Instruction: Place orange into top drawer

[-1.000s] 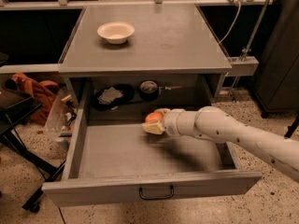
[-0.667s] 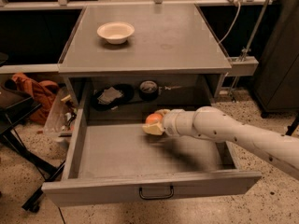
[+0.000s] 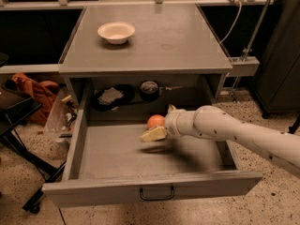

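The top drawer (image 3: 112, 191) is pulled out wide, its dark wire handle at the front centre. The orange (image 3: 155, 121) is inside it, near the back, about midway between the sides. My gripper (image 3: 160, 123) reaches in from the right on a white arm and sits around the orange. Its fingers look spread: the lower cream finger (image 3: 153, 134) hangs just below and in front of the fruit, and the other is behind it. I cannot tell whether the orange rests on the drawer floor.
A white bowl (image 3: 116, 32) stands on the cabinet top at the back left. Dark round items (image 3: 149, 89) and papers (image 3: 110, 96) lie on the shelf behind the drawer. An orange bag (image 3: 35, 93) and a black stand (image 3: 18, 139) are on the floor at left.
The lower finger has dropped a little away from the orange, showing more of the fruit. The orange stays at the same spot in the drawer. The arm has barely shifted.
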Available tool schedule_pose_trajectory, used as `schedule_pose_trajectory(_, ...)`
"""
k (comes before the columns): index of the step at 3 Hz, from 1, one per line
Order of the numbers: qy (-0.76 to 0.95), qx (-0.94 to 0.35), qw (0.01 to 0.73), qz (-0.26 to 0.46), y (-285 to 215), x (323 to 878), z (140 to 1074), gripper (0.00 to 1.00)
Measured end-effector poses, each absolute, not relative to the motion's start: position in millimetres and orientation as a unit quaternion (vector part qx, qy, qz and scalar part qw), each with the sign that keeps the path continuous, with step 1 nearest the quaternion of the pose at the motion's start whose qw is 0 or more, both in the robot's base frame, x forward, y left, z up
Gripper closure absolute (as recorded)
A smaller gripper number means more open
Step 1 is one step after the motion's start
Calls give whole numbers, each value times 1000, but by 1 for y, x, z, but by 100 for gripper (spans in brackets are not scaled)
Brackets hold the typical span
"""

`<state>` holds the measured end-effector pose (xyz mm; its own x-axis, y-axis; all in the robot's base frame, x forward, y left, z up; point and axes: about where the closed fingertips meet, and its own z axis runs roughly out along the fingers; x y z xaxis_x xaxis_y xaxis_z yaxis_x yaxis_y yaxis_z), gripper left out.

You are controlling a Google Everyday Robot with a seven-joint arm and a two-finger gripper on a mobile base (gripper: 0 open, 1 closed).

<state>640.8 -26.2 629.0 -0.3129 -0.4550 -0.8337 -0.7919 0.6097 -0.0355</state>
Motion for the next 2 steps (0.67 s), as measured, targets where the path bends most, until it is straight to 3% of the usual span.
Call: schedule_pose_trajectory(2, 789, -384, 431, 211, -47, 642, 637, 0)
